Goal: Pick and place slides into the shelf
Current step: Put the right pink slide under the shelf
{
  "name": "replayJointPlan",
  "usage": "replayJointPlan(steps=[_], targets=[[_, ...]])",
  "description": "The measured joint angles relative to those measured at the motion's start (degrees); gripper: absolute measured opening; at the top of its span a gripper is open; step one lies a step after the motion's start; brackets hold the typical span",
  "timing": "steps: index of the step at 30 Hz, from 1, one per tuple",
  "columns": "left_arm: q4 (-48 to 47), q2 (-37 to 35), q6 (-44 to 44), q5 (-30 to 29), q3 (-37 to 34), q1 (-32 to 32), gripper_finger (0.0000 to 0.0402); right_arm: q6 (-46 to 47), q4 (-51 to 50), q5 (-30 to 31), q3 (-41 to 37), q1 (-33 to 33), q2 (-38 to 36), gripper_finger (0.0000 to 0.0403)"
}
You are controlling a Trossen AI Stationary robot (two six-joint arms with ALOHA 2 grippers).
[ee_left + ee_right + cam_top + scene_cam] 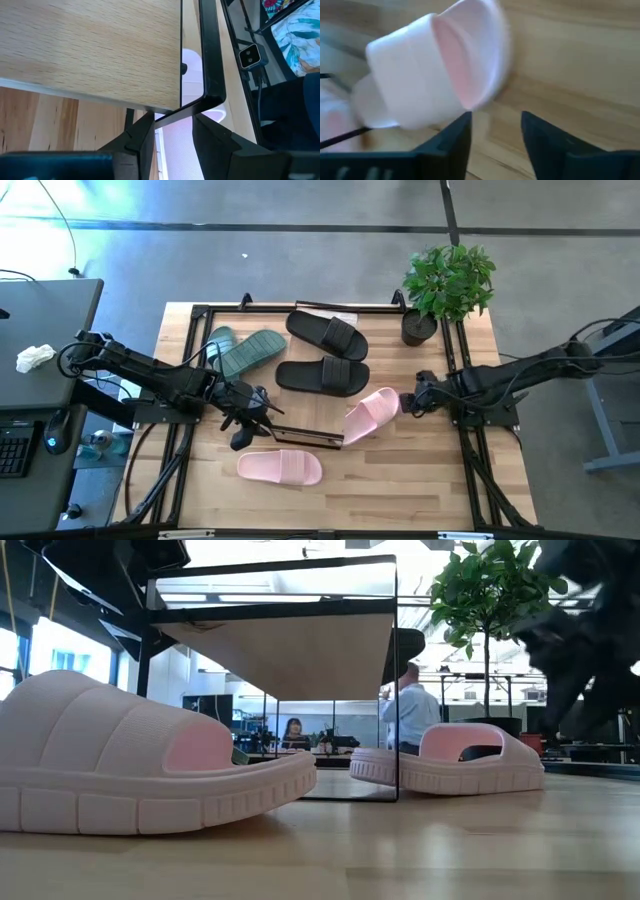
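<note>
From above, the right tool (412,402) sits just beside the toe end of a pale pink slide (371,415), whose long axis runs diagonally away from that tool toward the middle of the surface (420,480). The shelf (300,370), seen as a thin black frame, stands over the far half of the surface; this slide lies at its near edge, partly under the frame line. The left tool (245,423) is at the frame's near rail. A second pink slide (279,467) lies alone on the near side, closer to the left arm. Two black slides (325,350) already lie on the shelf, and the green pair (240,350) lies to its left; a potted plant (445,285) stands at the far right corner.

At surface height, both pink slides rest flat, and a thin black shelf post stands between them.

The left wrist view shows its fingers (142,137) pinching the black shelf rail (210,60).

The right wrist view shows its fingers (455,137) spread and apart from the pink slide just ahead, seemingly let go; the post may block pushing it deeper
</note>
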Motion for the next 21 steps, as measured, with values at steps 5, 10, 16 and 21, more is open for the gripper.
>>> replayJointPlan(steps=[5, 10, 16, 21], targets=[[0.0, 0.0, -0.01, 0.02, 0.0, 0.0, 0.0117, -0.69, 17.44, 3.54, -8.32, -2.35, -2.59, 0.0204], [0.07, 0.0, -0.04, 0.22, -0.02, -0.01, 0.0118, -2.07, 14.34, 2.91, -9.81, -4.49, -2.28, 0.0208], [0.13, 0.0, -0.04, 0.22, -0.02, 0.0, 0.0118, -4.75, 15.83, 3.99, -10.4, -7.19, -2.13, 0.0208], [0.27, 0.0, -0.04, 0.22, -0.03, -0.01, 0.0118, -8.02, 18.07, 2.61, -10.4, -10.34, -0.95, 0.0208]])
